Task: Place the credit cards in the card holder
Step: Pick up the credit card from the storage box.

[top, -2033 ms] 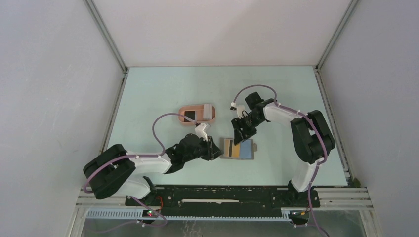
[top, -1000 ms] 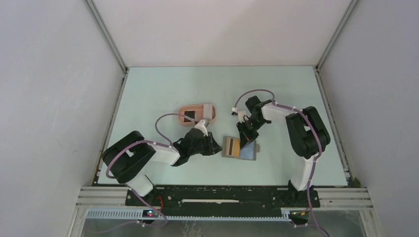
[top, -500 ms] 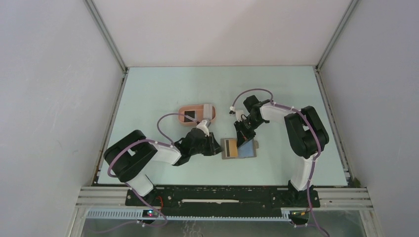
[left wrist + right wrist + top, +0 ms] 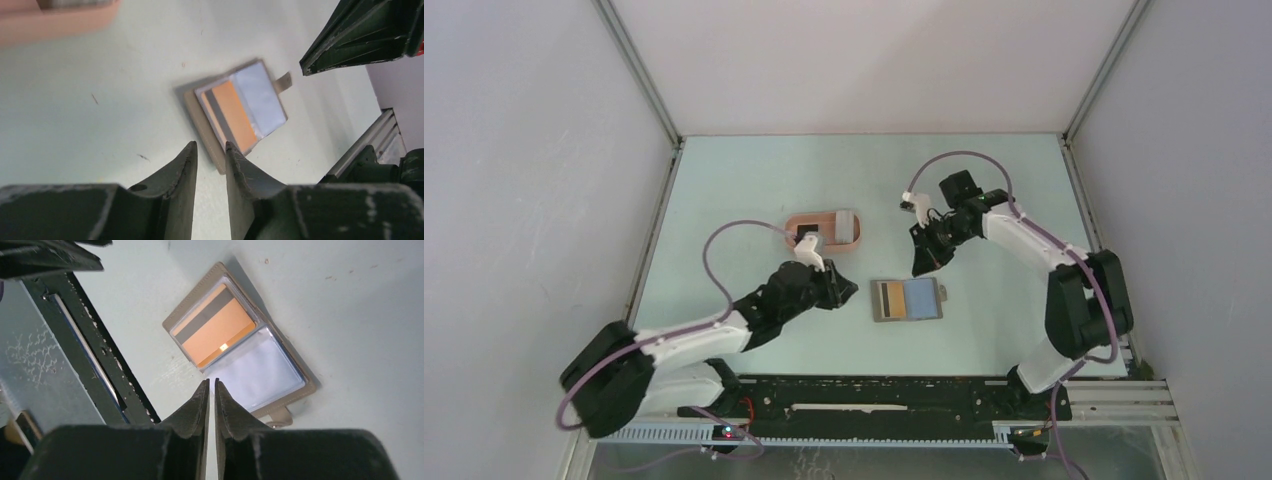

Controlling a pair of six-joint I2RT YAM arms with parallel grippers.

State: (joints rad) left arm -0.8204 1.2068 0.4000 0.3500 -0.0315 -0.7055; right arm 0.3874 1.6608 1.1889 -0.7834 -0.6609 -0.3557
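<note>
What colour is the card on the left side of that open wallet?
The thin flat card is orange with a grey-black stripe; the right wrist view shows it best.

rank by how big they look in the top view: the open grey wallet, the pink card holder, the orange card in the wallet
1. pink card holder and grey wallet: look about alike, too close to rank.
2. orange card: clearly smallest, covering about a third of the wallet.

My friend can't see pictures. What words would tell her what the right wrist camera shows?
An open grey folding wallet lies flat on a pale green table, showing an orange card with a grey stripe in one clear sleeve and a pale bluish card in the other. The right gripper hangs above, holding nothing, its two dark fingers almost together.
</note>
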